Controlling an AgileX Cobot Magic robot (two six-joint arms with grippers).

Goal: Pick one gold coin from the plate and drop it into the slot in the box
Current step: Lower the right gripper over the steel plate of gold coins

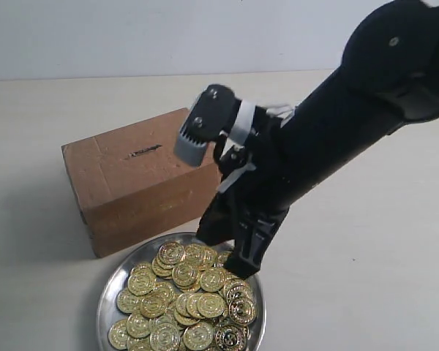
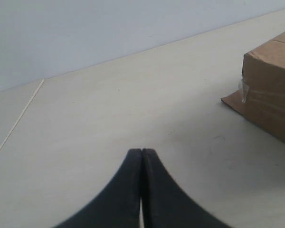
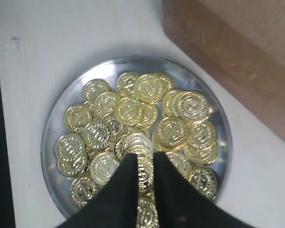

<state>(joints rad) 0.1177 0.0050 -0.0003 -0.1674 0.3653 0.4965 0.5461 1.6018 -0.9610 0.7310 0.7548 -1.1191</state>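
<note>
Right pincer [image 3: 143, 159], narrowly spread, poised over the coins [image 1: 183, 292] on the plate [image 1: 110, 289] at about five o'clock of the box [image 1: 132, 183], ready to straddle one.

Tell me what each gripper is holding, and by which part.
Left gripper is shut on nothing. Right gripper sits over the gold coins in the plate, jaws slightly parted; a coin shows in the gap, but a grip cannot be told.

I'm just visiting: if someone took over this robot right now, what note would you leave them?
Left gripper: shut, empty, above the table near the box.
Right gripper: jaws slightly apart, well above the coins on the plate; no coin clearly gripped.
Done: right gripper is above the plate.
Left to do: grip one coin, lift it, drop it into the slot on the box top.
</note>
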